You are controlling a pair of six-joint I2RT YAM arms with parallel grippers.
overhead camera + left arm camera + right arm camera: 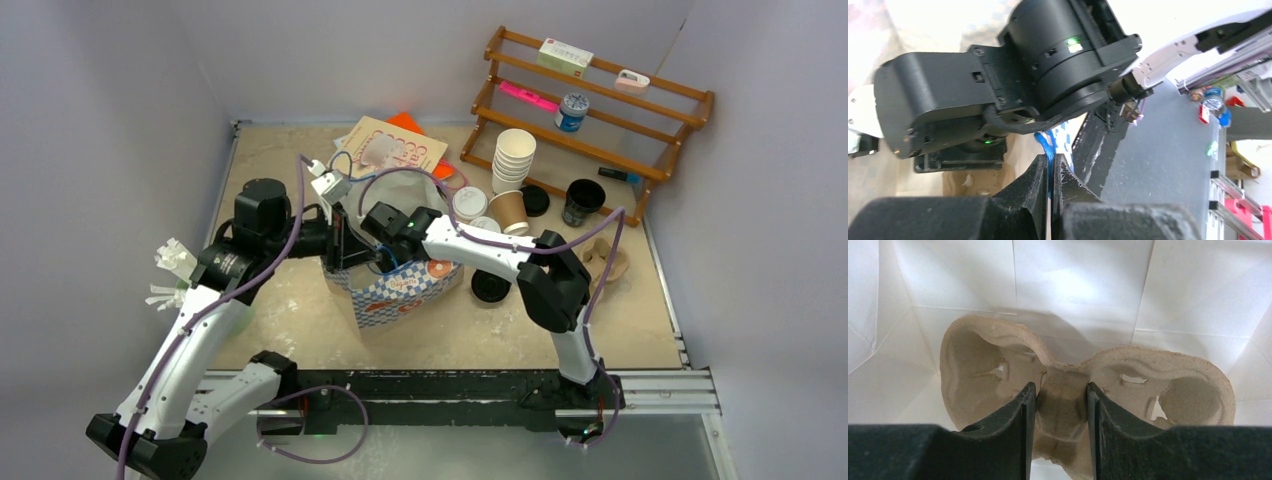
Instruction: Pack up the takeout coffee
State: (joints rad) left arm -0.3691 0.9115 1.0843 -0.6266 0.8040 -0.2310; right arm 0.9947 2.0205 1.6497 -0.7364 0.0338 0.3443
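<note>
Top view: brown cup (512, 212) and black cup (582, 200) stand right of paper bag (405, 295), unpacked; judged light, thin-walled, crushable; grasp gently round the wall below the lid
Left wrist: left gripper (1052, 162) pressed together on bag's blue cord handle
Right wrist: right gripper (1061, 390) pinching cup carrier (1193, 390) by its central ridge, inside bag
</note>
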